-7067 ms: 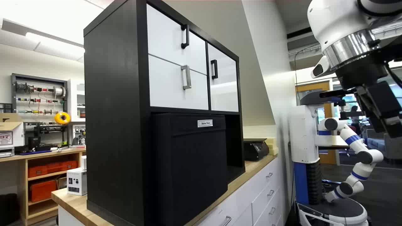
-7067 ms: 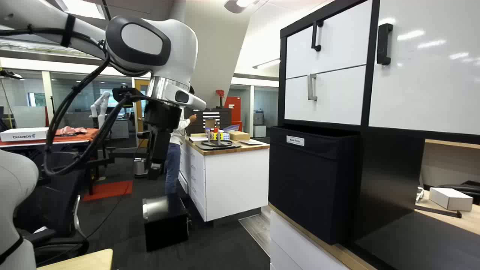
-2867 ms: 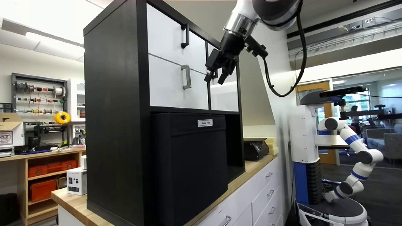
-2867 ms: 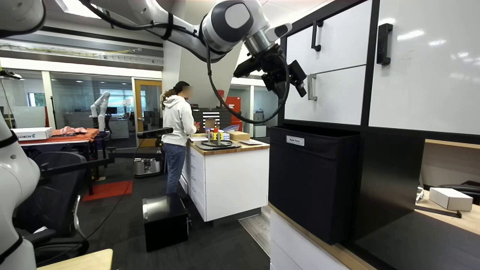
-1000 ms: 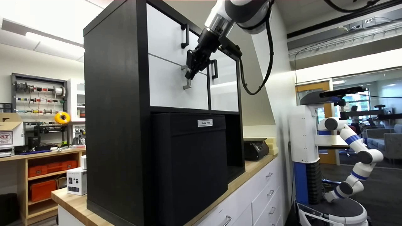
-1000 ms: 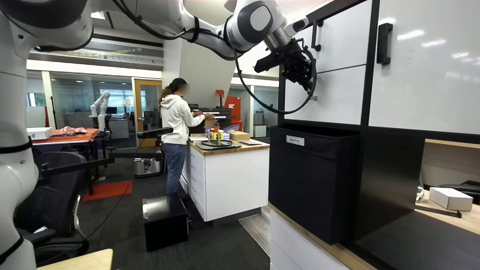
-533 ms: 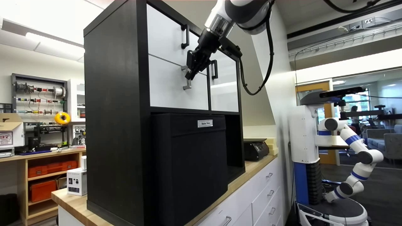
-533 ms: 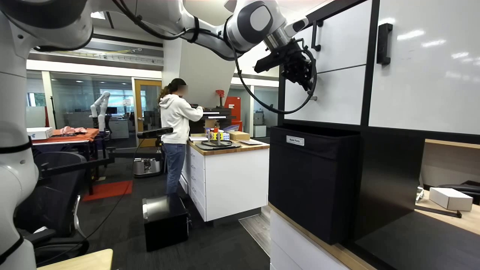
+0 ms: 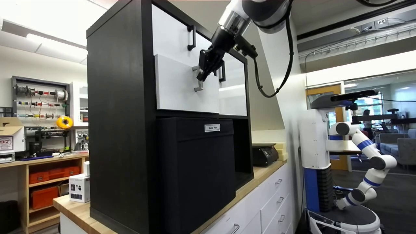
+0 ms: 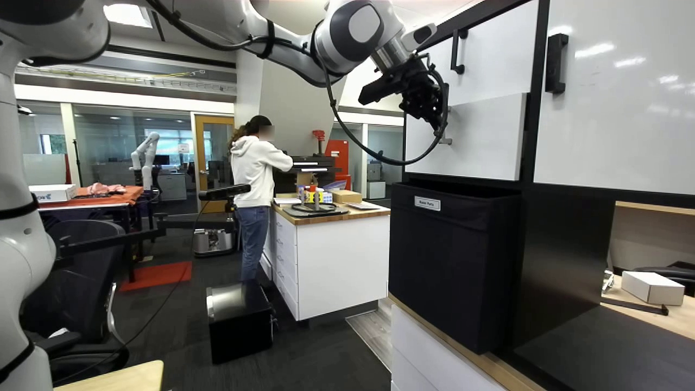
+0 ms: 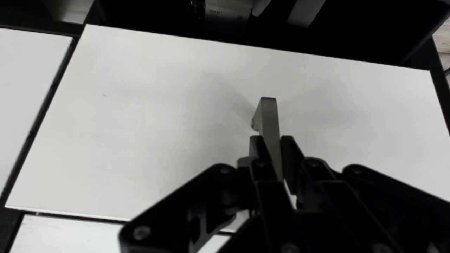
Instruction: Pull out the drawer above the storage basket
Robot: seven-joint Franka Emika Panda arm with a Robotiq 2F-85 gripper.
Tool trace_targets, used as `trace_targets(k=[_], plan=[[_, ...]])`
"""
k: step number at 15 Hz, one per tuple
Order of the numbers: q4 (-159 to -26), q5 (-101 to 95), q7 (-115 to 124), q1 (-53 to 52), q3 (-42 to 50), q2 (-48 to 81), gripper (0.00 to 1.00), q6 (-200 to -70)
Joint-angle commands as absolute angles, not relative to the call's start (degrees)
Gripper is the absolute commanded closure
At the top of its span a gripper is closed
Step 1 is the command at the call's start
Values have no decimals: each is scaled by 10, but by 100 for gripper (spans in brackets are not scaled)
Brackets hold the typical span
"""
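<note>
The drawer (image 9: 177, 86) is a wide white front with a grey bar handle (image 11: 270, 121). It stands a little proud of the black cabinet frame, its side edge showing in both exterior views. Directly beneath sits the storage basket (image 9: 203, 169), a black bin with a small white label; in an exterior view the basket (image 10: 440, 266) shows its open top. My gripper (image 11: 273, 149) is closed around the handle, one finger on each side of the bar. In both exterior views the gripper (image 9: 200, 76) covers the middle of the handle.
Above the drawer is another white front with a black handle (image 9: 192, 37). A white door (image 10: 624, 108) adjoins it. The cabinet stands on a wooden counter (image 9: 269, 172). A person (image 10: 255, 168) stands at a workbench (image 10: 342, 255). The arm's cable (image 9: 286, 74) hangs in a loop.
Earlier the arm came over from away from the cabinet and the open gripper shut on the handle. Since half a second ago, gripper and drawer have moved slightly outward together.
</note>
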State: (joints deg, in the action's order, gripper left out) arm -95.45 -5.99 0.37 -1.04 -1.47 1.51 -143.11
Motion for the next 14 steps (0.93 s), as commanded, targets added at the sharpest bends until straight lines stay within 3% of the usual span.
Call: trace_targets(k=[1, 14], plan=[[-1067, -60, 11, -13, -16, -63, 93, -1453], [-1301, -68, 63, 11, -31, -277, 93, -1479]])
